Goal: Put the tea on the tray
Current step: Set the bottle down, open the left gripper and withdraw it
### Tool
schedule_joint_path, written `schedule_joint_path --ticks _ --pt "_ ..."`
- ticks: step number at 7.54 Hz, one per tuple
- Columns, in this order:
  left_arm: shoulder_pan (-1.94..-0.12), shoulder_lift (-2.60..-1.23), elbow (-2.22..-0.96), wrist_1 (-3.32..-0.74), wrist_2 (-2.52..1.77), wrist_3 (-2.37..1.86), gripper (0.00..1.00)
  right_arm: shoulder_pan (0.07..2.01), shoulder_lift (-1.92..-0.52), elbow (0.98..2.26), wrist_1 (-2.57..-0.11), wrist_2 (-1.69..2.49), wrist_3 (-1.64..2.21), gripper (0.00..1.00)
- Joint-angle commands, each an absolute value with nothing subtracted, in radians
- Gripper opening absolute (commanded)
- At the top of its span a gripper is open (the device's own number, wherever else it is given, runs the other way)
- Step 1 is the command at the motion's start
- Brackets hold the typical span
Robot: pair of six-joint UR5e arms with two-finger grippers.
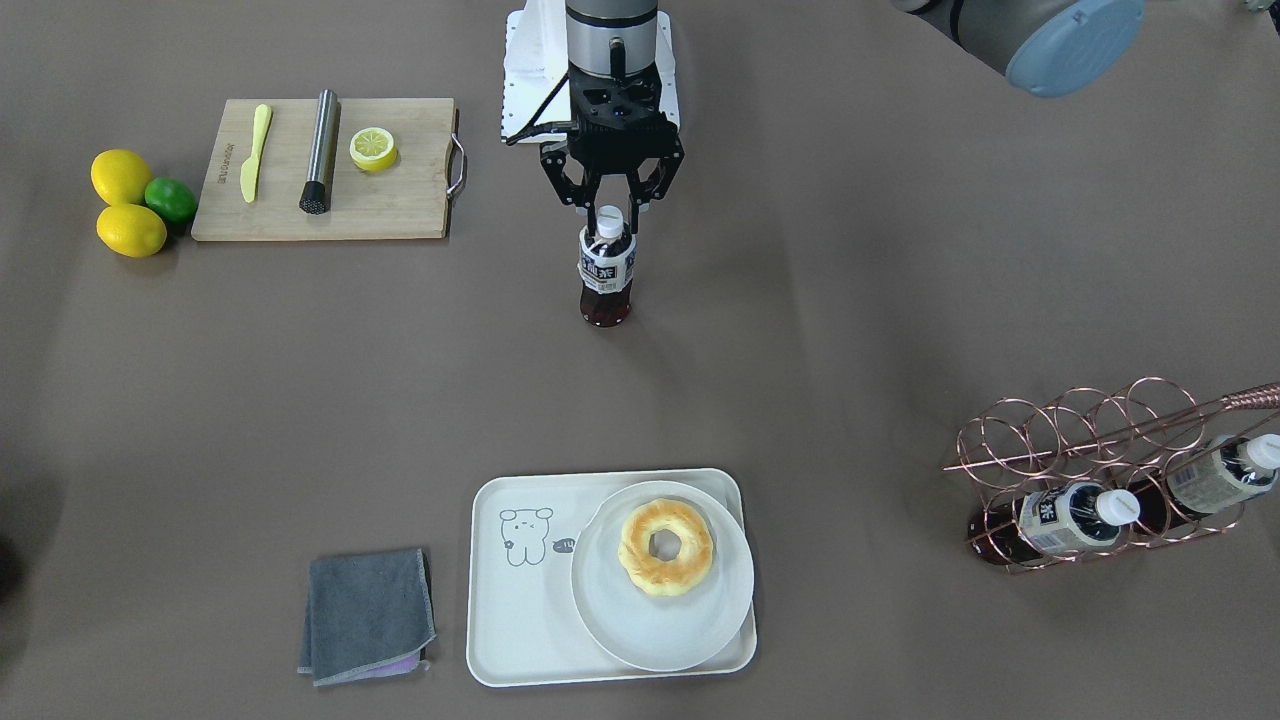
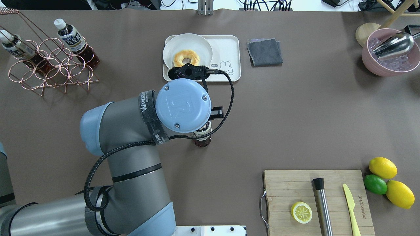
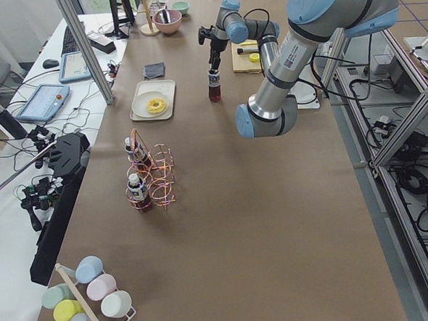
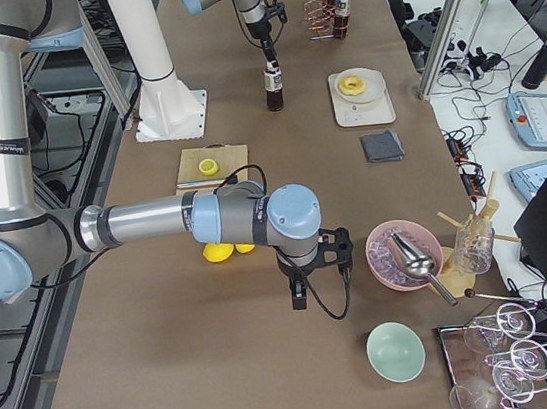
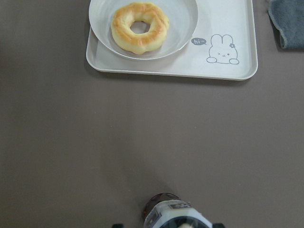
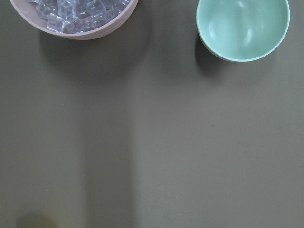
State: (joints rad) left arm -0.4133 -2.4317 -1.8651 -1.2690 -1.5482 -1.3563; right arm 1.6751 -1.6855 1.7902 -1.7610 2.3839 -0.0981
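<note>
The tea [image 1: 606, 275] stands upright near the middle of the counter [image 1: 850, 330], on the robot's side of it and well apart from the tray [image 1: 520, 620]. It is a small clear bottle, dark reddish-brown in its lower half, with a white and dark-blue label and a white screw cap. The left gripper [image 1: 611, 212] comes straight down over it, jaws opening around the neck at either side of the cap. Whether the base rests on the counter or sits just above it cannot be told.

Past a stretch of bare counter lies the tray, cream-white with a raised rim and a small cartoon drawn on its open half. A round white plate [image 1: 660, 630] carrying a doughnut [image 1: 665, 548] fills the other half, and a folded grey cloth [image 1: 367, 615] lies just beside the tray.

In the overhead view the left arm's blue wrist joint covers the bottle's cap and most of its label, so only the dark base shows. The left wrist camera catches only the bottle's base and label, blurred and cut off by the lower edge. The label's characters are too small to read.

The right gripper [image 4: 299, 300] shows only in the right side view, hanging over the counter near a pink bowl [image 4: 390, 262]. Its jaws are wide open.
</note>
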Motion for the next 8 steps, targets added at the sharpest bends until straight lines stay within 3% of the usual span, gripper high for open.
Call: schedule_joint_path --ticks 1,3,5,8 --pt "-0.411 -2.424 -1.978 -1.267 -1.549 -1.335 0.98 1.675 -1.686 1.796 -1.763 2.387 -0.097 1.00" --pt "-0.513 -2.358 -2.023 -1.264 -1.656 -1.202 0.98 1.675 -1.684 1.795 -1.761 2.401 -0.095 1.00" --pt "-0.619 -2.182 -2.147 -1.273 -1.692 -0.913 0.98 1.675 -1.683 1.799 -1.761 2.401 -0.095 1.00" --pt "-0.745 -1.987 -2.145 -1.542 -1.759 -0.813 0.98 1.672 -1.668 1.804 -1.759 2.402 -0.075 1.00"
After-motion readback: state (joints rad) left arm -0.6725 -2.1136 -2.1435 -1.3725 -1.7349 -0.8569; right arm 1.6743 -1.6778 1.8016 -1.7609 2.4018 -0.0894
